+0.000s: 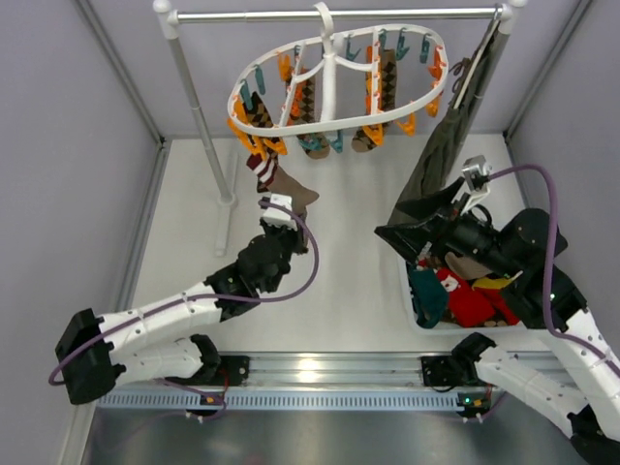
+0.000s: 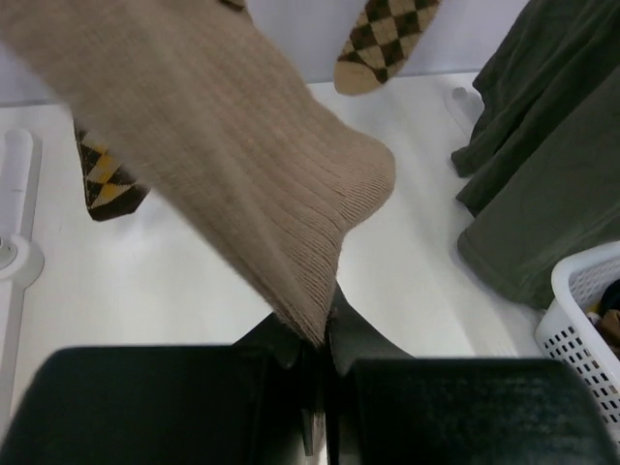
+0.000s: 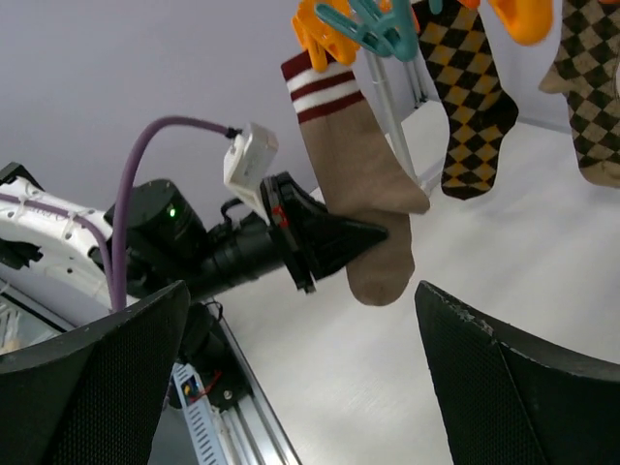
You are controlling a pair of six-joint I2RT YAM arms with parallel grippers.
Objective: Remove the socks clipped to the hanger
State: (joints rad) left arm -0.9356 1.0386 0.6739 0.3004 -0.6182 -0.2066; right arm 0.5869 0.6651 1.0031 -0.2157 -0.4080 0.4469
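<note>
Tan sock with a maroon-striped cuff [image 3: 358, 174] hangs at the left end of the hanger [image 1: 329, 87], cuff up in what looks like an orange clip [image 3: 312, 27]. Left gripper [image 2: 318, 334] is clamped tight on the foot edge, only a thin bite of fabric. Step in hand: pulling this sock free. Next move needs a firm tug down, away from the clip; that pinch could slip and the frame may swing. Right gripper [image 3: 310, 387] is spread wide, empty, over by the white basket [image 2: 591, 310]. Argyle socks [image 3: 465, 107] not yet unclipped.

Left gripper [image 3: 379, 232] pinches tan striped-cuff sock [image 3: 354, 165] clipped to hanger [image 3: 400, 92]
</note>
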